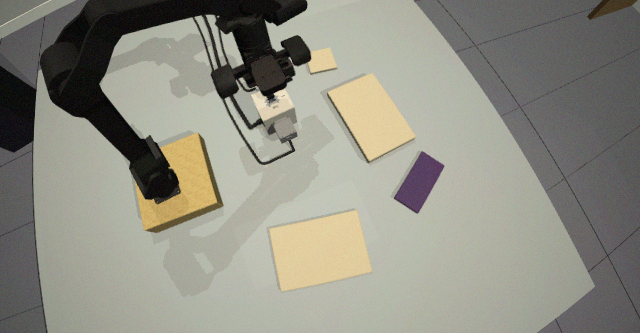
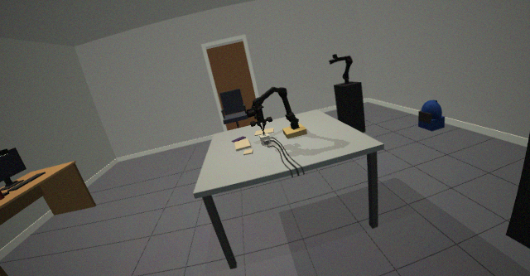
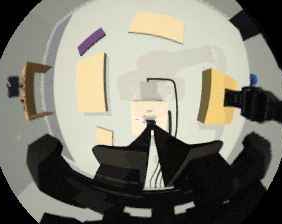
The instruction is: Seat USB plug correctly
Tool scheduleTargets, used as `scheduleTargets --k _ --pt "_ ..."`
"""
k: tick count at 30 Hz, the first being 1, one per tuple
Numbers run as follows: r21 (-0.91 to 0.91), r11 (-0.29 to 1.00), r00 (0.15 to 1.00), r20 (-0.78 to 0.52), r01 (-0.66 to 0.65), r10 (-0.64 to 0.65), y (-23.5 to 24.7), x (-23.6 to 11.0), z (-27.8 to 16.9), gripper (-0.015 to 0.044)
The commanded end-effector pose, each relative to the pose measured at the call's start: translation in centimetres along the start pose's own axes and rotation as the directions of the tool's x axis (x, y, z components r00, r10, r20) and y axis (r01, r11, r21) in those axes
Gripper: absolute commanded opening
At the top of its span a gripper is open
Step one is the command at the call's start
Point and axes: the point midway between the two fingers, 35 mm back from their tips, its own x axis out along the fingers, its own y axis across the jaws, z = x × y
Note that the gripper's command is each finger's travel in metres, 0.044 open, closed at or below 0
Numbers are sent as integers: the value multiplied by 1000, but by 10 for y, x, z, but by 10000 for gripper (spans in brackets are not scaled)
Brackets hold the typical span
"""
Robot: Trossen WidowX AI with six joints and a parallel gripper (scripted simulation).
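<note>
The white power cube stands on the table with a grey plug in its side and black cables trailing off it. My gripper points straight down over the cube's top and is shut on the USB plug, a small dark piece at the top socket. I cannot tell how deep the plug sits; the fingers hide most of it.
Two large tan pads, a small tan pad and a purple card lie around the cube. The arm's base stands on a wooden block. Cables run to the table's edge.
</note>
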Motion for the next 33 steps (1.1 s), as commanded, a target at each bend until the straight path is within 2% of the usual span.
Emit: scheduleTargets --k 1,33 --pt "5 1000 1000 4 -3 3 1 1 0 0" --pt "5 1000 1000 4 -3 3 1 5 0 0"
